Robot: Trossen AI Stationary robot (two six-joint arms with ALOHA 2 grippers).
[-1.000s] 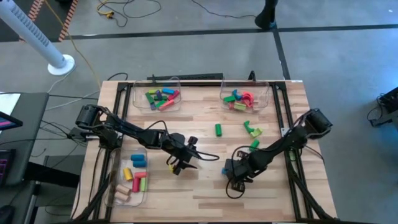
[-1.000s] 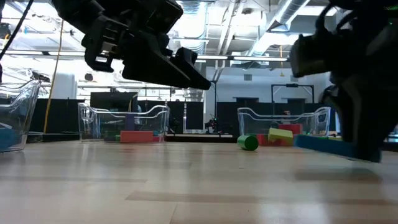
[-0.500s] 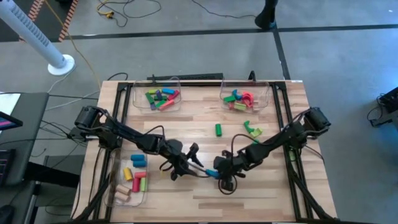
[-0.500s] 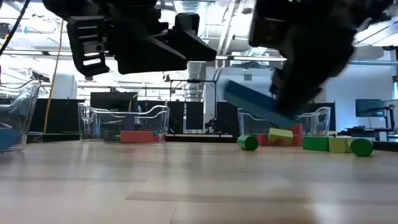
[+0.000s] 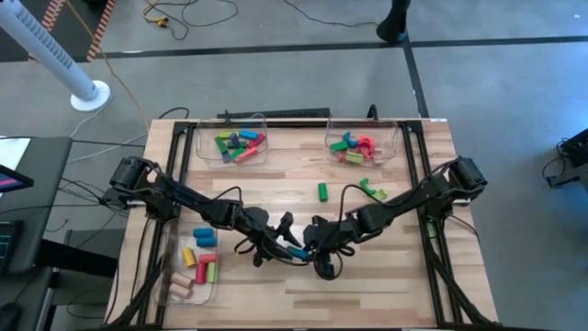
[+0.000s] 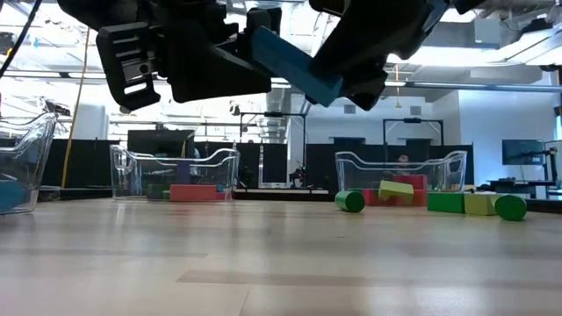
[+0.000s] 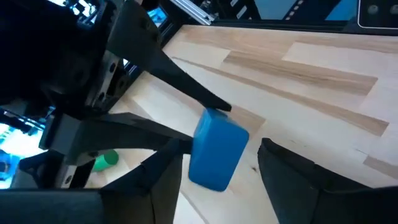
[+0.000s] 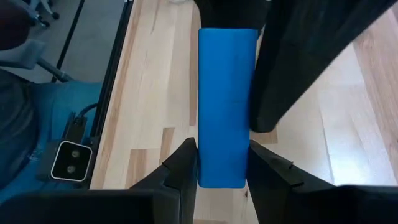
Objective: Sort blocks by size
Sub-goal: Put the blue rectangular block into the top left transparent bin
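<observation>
Fingers of the right gripper (image 8: 222, 168) press both long sides of a blue bar (image 8: 227, 102), a clamp only the right wrist view shows plainly. From the left wrist view the same bar (image 7: 216, 155) appears end-on, reaching into the gap between the left gripper's (image 7: 221, 177) spread fingers, which stand apart on either side and do not visibly touch it. The low view adds height: the bar (image 6: 294, 63) hangs tilted well above the tabletop (image 6: 263, 263), one end up by the left gripper (image 6: 237, 66), the other in the right gripper (image 6: 351, 75). From above, the two grippers meet near the table's middle toward the front edge, the bar (image 5: 296, 252) a small blue sliver between the left gripper (image 5: 276, 241) and the right gripper (image 5: 317, 250). At the front left a clear bin (image 5: 175, 276) holds yellow, blue, red and wooden blocks. Farther back, a green cylinder (image 5: 323, 191) and some green and yellow pieces (image 5: 375, 192) lie loose on the wood. At the far edge stand two more clear bins, the left one (image 5: 204, 145) and the right one (image 5: 393, 138), each with mixed coloured blocks.
</observation>
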